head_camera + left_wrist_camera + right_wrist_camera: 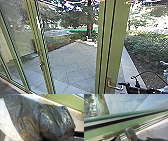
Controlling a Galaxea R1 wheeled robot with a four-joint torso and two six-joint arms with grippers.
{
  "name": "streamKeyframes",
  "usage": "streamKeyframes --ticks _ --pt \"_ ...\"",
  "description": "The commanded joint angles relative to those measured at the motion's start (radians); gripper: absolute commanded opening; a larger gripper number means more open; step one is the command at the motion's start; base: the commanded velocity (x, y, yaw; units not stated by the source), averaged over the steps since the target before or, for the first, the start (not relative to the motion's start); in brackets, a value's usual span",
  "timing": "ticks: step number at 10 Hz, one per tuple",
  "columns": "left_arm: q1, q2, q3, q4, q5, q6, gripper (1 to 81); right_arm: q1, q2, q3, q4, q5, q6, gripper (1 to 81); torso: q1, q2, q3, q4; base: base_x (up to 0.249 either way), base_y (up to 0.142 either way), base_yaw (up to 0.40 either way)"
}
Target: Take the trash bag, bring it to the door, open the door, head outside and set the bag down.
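Tree (89,26) outside, thick trunk. Dense bushes (147,46) right of the tree, bright green strip (79,30) behind it, unclear white shapes (92,42) near its foot.

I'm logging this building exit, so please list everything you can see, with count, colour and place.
Crinkled plastic trash bag: one, dark, left wrist view
Translucent plastic: count unclear, whitish, beside the bag
Metal-framed door: one, green, head view's centre-right
Metal lever handle: one, silvery, on the door
Slim upright frames: several, green, head view's left
Square-jointed paving: count unclear, grey, outside
Tree trunk: one, dark brown, beyond the paving
Leafy bushes: several, green, right of the door
Smooth indoor floor: one, grey, right wrist view
Robot's right arm: one, black, beside the handle
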Motion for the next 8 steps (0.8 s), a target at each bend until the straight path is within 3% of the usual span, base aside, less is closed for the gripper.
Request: streamKeyframes --ticks 1,8 --pt "-0.060 -0.004 0.003 -0.008 0.045 -0.004 1.0 0.137 0.023 -0.036 0.025 -0.097 0.002 81.1 0.000 0.000 0.000 0.000 0.000 0.000 0.000" --pt "-0.060 -0.004 0.000 -0.008 0.046 -0.004 1.0 -0.013 0.201 -0.208 0.025 -0.065 0.002 81.1 0.000 0.000 0.000 0.000 0.000 0.000 0.000"
